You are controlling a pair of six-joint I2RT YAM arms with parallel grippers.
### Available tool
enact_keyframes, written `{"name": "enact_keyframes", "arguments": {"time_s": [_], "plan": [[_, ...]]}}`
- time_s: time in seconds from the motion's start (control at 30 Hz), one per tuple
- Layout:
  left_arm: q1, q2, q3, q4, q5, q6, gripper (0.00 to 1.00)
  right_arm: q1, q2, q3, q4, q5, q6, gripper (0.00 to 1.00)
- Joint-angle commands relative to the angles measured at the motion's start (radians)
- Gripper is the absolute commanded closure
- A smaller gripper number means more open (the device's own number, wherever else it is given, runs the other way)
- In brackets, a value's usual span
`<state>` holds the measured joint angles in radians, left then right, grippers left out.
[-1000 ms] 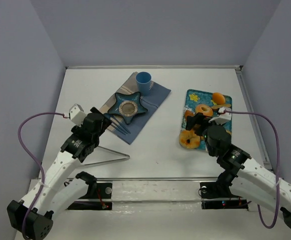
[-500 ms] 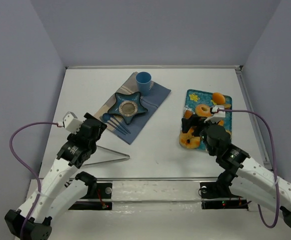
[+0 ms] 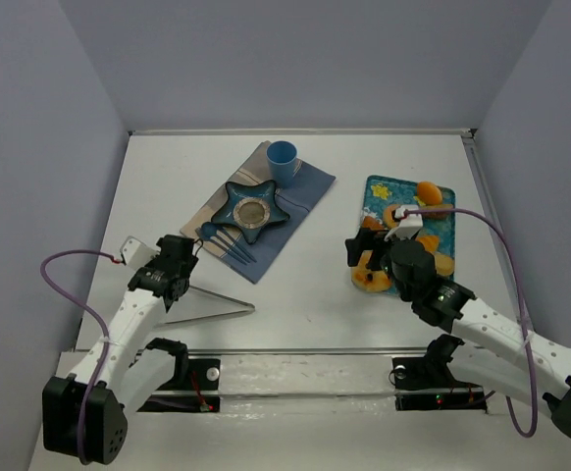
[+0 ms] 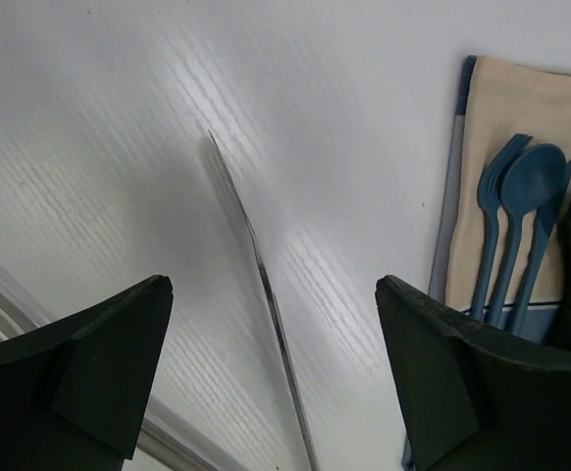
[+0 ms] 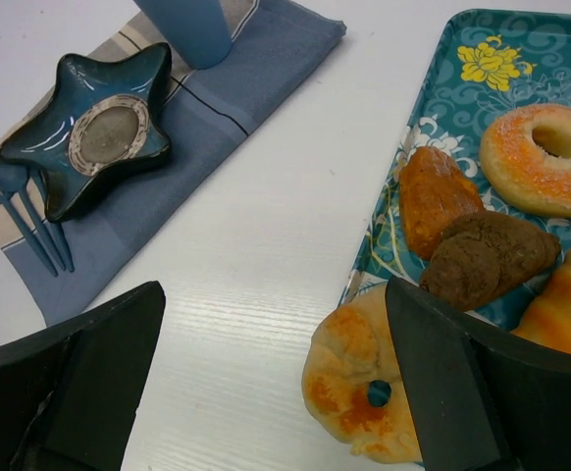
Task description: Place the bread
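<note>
The bread [image 5: 431,201] is a small golden-brown lump on the left part of the patterned teal tray [image 5: 521,34]; it also shows in the top view [image 3: 369,224]. A darker brown pastry [image 5: 487,257] touches it. My right gripper [image 5: 276,383] is open and empty, hovering over the tray's near left edge, with the bread just ahead of its right finger; in the top view the right gripper [image 3: 369,257] is at the tray's left side. My left gripper [image 4: 276,383] is open and empty over bare table; in the top view the left gripper [image 3: 181,250] is at the left.
A blue star-shaped dish [image 3: 253,211], blue cup [image 3: 283,157] and blue cutlery [image 3: 222,240] lie on a napkin [image 3: 310,184]. The tray [image 3: 444,201] also holds ring donuts [image 5: 555,157], one [image 5: 364,392] overhanging its edge, and an orange bun [image 3: 429,190]. A thin metal rod [image 4: 256,265] lies under the left gripper.
The left arm has drawn back toward the near left. The right gripper has shifted left and down toward the tray's left edge. No object has moved.
</note>
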<state>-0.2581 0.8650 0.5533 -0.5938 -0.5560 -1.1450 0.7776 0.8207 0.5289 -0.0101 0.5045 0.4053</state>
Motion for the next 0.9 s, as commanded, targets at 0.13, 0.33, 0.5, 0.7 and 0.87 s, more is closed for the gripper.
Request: {"name": "enact_keyframes", "arguments": {"time_s": [0.13, 0.33, 0.5, 0.7, 0.87], "plan": [[0.063, 0.103, -0.043, 0.172, 0.094, 0.088, 0.19, 0.002, 0.008, 0.048, 0.055, 0.014, -0.023, 0.00], [0.062, 0.178, -0.061, 0.242, 0.183, 0.132, 0.31, 0.002, 0.005, 0.045, 0.055, 0.054, -0.008, 0.00], [0.063, 0.302, -0.049, 0.262, 0.228, 0.151, 0.45, 0.002, -0.029, 0.028, 0.055, 0.109, 0.006, 0.00], [0.063, 0.402, -0.026, 0.275, 0.243, 0.182, 0.71, 0.002, -0.055, 0.013, 0.050, 0.170, 0.030, 0.00], [0.063, 0.376, -0.003, 0.266, 0.248, 0.198, 0.94, 0.002, -0.087, 0.003, 0.050, 0.164, 0.029, 0.00]]}}
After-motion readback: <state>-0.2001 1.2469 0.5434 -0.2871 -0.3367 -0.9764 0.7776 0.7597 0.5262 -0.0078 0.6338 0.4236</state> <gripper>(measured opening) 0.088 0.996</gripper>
